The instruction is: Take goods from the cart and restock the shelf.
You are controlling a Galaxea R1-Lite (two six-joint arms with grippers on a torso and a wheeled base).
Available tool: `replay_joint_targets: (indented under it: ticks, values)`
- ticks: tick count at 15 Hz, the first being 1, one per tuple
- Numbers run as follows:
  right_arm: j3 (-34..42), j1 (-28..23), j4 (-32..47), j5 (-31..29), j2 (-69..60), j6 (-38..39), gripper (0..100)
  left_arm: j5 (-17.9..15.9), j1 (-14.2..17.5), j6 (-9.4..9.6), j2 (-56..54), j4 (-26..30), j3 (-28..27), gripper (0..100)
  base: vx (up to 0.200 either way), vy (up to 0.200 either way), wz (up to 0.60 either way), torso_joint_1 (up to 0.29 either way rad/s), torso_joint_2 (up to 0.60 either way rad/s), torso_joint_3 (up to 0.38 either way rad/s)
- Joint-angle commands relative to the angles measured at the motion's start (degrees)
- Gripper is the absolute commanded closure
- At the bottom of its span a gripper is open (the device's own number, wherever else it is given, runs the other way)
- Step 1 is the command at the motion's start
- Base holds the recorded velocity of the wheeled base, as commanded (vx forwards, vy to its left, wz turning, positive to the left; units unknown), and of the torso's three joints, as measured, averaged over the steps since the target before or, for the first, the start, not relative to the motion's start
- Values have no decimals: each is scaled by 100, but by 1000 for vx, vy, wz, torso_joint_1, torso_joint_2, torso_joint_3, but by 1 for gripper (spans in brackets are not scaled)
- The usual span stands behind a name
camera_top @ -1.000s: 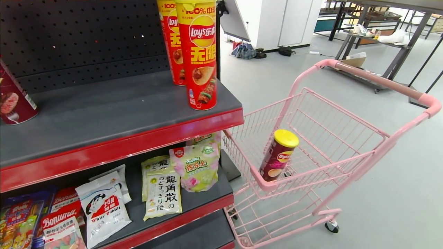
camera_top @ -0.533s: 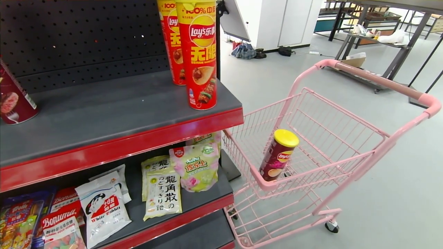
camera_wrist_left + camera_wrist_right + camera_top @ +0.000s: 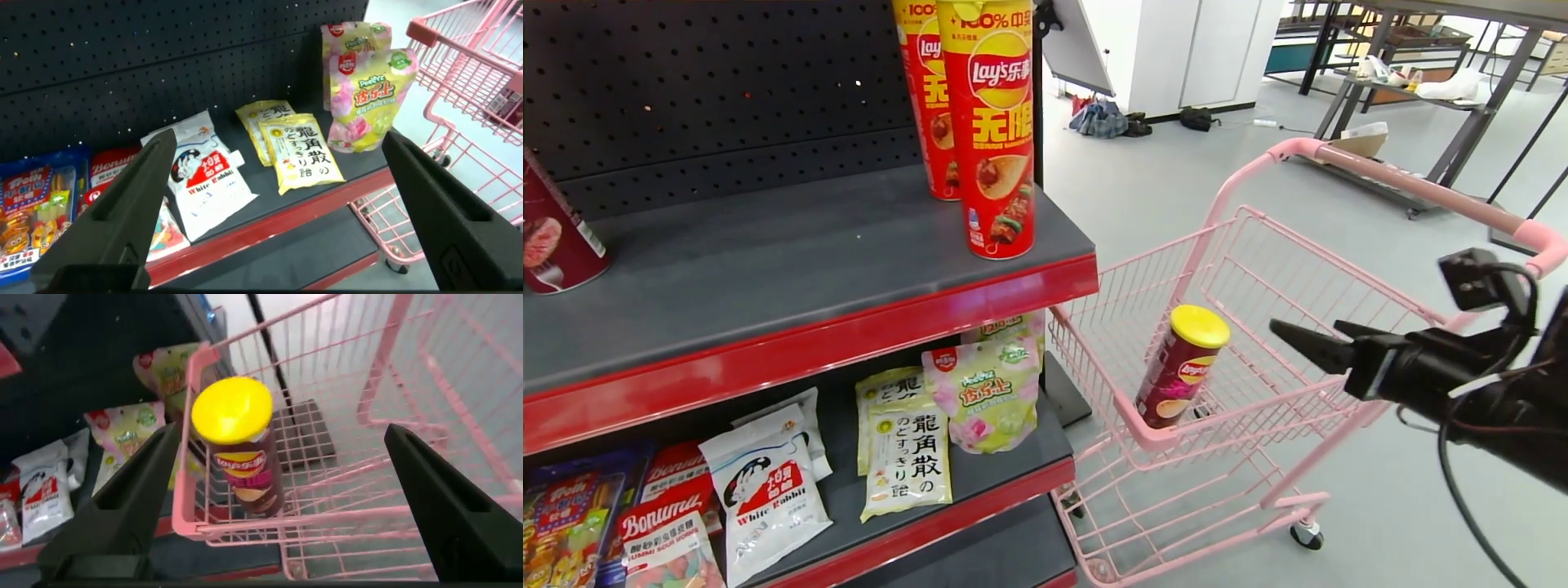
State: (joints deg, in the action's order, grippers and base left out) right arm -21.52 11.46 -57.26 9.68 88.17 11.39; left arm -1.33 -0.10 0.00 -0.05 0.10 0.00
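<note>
**Head view: right arm comes in at the cart**

A second ago the right half of the frame holds only the cart. Now the right gripper reaches in from the right edge at mid-height. Its dark fingers are spread apart and point left toward the can. The can has not moved: it stands tilted in the cart's near-left corner, just right of frame centre, with its yellow lid up. The gripper is near it but not touching it. In the right wrist view the can sits between the two spread fingers, farther off, so the approach looks roughly lined up.

I judge this to be the start of the pick: the reach is under way and nothing is grasped yet. The shelf across the left of the frame has bare board left of the red cans, which leaves room for restocking. The left gripper is also spread apart and faces the snack bags on the lower shelf.
</note>
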Motion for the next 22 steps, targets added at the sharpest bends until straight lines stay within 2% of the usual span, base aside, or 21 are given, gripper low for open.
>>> replay_joint_targets:
  ticks: [1,4,22]
  values:
    - [130,260,-66,43,903,13,0,1,1,0,5,-1,0,0,0,0,0,0,0,0]
    - [121,506,-66,52,938,22,0,1,1,0,5,-1,0,0,0,0,0,0,0,0]
    - [-1540,524,-84,43,2740,399,0,1,1,0,5,-1,0,0,0,0,0,0,0,0]
